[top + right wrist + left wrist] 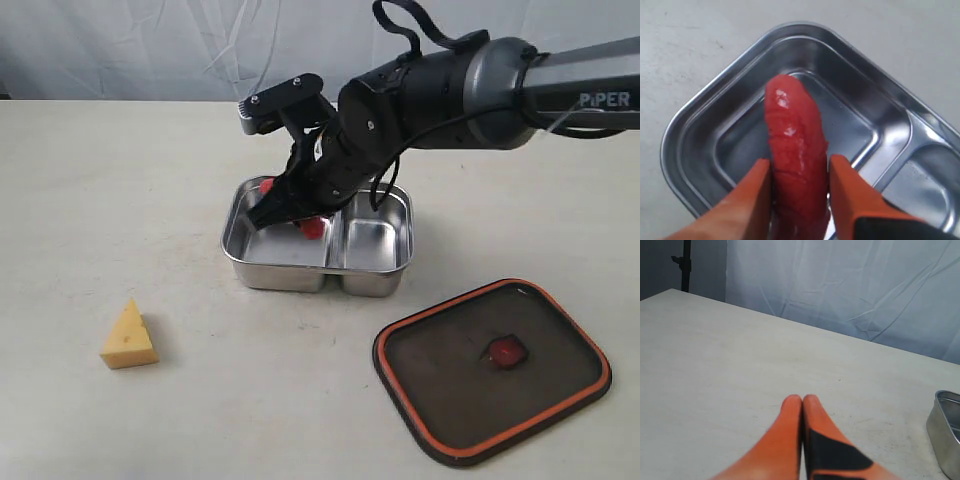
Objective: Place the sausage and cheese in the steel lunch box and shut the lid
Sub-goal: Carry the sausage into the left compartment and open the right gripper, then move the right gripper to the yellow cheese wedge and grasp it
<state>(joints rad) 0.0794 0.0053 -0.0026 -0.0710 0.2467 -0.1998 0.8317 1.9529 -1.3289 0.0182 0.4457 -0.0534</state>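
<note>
My right gripper (800, 167) is shut on the glossy red sausage (792, 135), holding it over the larger compartment of the steel lunch box (700, 115). From the exterior view, the right gripper (290, 215) reaches down into the lunch box (385, 285), and bits of the sausage (313, 228) show red under it. The yellow cheese wedge (130, 337) lies on the table, left of and in front of the box. The dark lid (560, 400) with its orange rim lies flat at the front right. My left gripper (802, 400) is shut on nothing, over bare table.
A corner of the lunch box (945, 435) shows at the edge of the left wrist view. A pale cloth backdrop (200, 45) hangs behind the table. Open tabletop lies between the cheese and the lid.
</note>
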